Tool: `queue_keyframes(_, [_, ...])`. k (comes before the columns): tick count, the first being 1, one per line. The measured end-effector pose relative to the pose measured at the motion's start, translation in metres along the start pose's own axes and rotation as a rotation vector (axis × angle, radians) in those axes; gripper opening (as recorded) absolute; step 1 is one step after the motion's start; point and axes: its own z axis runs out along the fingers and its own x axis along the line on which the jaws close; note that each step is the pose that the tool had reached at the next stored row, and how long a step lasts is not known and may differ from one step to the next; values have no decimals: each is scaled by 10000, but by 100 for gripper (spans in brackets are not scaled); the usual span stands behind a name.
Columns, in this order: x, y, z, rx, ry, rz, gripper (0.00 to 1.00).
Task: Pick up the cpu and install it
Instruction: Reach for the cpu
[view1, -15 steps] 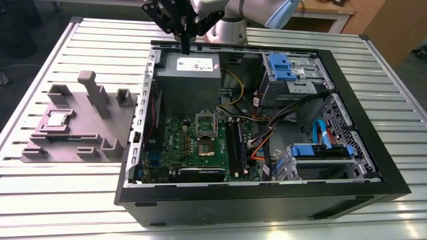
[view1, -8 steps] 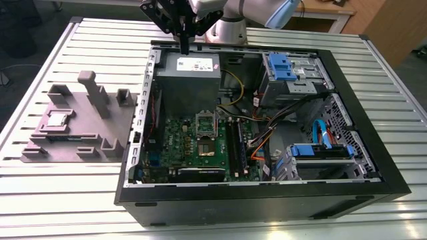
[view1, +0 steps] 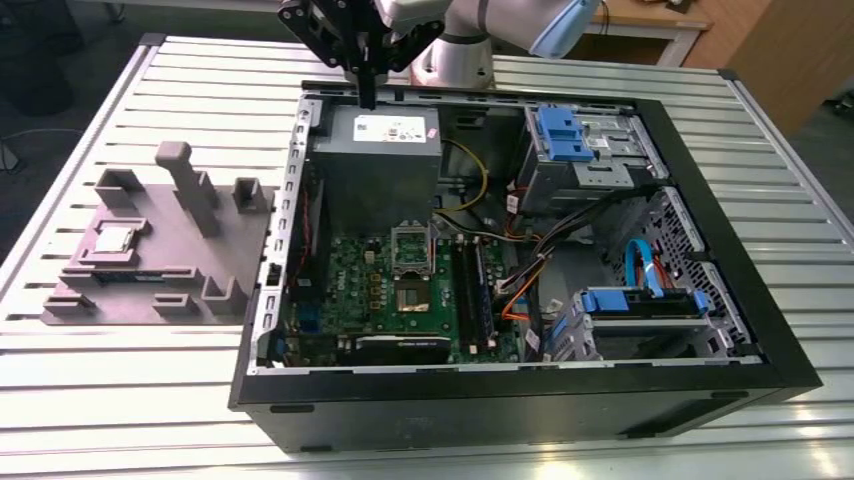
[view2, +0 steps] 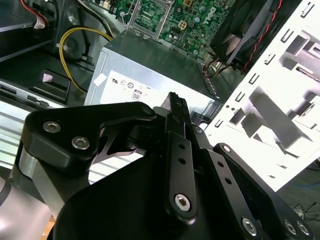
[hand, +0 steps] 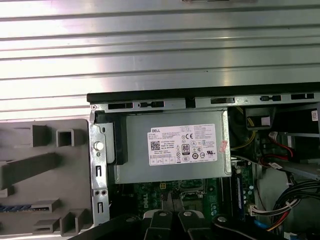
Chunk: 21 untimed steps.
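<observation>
gripper (view1: 367, 98): fingers pinched together, empty, above the grey box (view1: 376, 165).
cpu (view1: 114, 238): sits on the grey fixture (view1: 150, 228), exterior view's left, well apart.

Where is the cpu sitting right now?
The cpu lies on the grey holder block at the exterior view's left, beside the open computer case, apart from the gripper above the power supply.

ribbed metal table (view1: 107, 400) gleams; grey holder (view1: 160, 262) looks matt plastic; cpu (view1: 114, 238) top shiny metal.
</observation>
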Motion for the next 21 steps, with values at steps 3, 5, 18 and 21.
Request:
queue_keyframes(3, [6,-1,0,1,0,0,10])
queue_keyframes(5, [9,-1,0,1,0,0,10])
queue_keyframes(18, [34,-3,-1,0,0,0,10])
queue_keyframes(21, [39,-3,-1,0,0,0,10])
